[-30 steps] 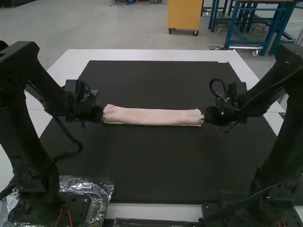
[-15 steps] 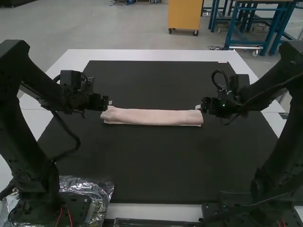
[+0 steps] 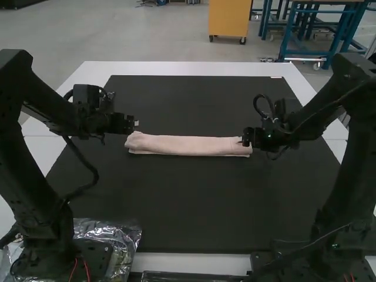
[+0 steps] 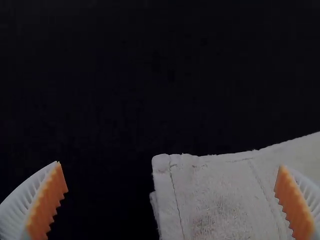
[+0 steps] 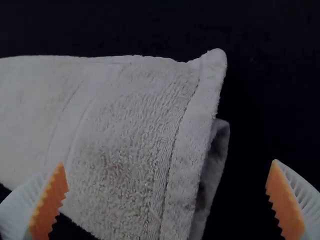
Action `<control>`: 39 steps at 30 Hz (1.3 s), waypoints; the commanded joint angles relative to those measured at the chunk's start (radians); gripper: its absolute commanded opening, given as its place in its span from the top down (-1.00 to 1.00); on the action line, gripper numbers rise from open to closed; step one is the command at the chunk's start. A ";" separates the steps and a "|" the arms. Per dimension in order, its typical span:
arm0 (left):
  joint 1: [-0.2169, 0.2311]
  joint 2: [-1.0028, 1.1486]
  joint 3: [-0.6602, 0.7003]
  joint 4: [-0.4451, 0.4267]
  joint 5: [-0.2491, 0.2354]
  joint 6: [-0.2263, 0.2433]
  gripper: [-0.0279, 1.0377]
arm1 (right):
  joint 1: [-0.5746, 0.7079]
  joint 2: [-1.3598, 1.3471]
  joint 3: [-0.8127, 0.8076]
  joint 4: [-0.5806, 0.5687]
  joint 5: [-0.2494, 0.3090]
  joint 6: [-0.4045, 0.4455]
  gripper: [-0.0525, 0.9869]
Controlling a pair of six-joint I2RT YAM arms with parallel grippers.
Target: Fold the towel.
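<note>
The towel (image 3: 188, 145) lies in a narrow strip across the mat (image 3: 188, 200), left gripper (image 4: 170, 165) and right gripper (image 5: 167, 164) spread wide near its ends; pinching every layer should keep the next fold neat.

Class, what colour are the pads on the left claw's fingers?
The pads are orange, seen best in the left wrist view.

My black left gripper (image 3: 136, 123) and black right gripper (image 3: 242, 140) face each other on bent black arms (image 3: 26, 158), white ribbed, orange-padded fingers (image 4: 49, 202) spread wide.
</note>
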 commanded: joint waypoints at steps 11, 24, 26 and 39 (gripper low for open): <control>0.005 -0.081 -0.007 -0.014 -0.003 -0.007 -0.88 | 0.054 0.113 0.022 0.016 -0.014 -0.005 0.43; 0.003 -0.119 -0.030 0.017 -0.024 0.008 -0.88 | -0.192 -0.142 -0.020 -0.058 -0.049 -0.077 0.95; 0.003 -0.119 -0.029 0.029 -0.043 0.015 -0.88 | -0.202 -0.162 -0.009 -0.090 -0.048 -0.100 0.95; 0.003 -0.119 -0.042 0.070 -0.132 0.051 -0.87 | 0.092 -0.177 0.062 -0.101 -0.011 0.017 0.95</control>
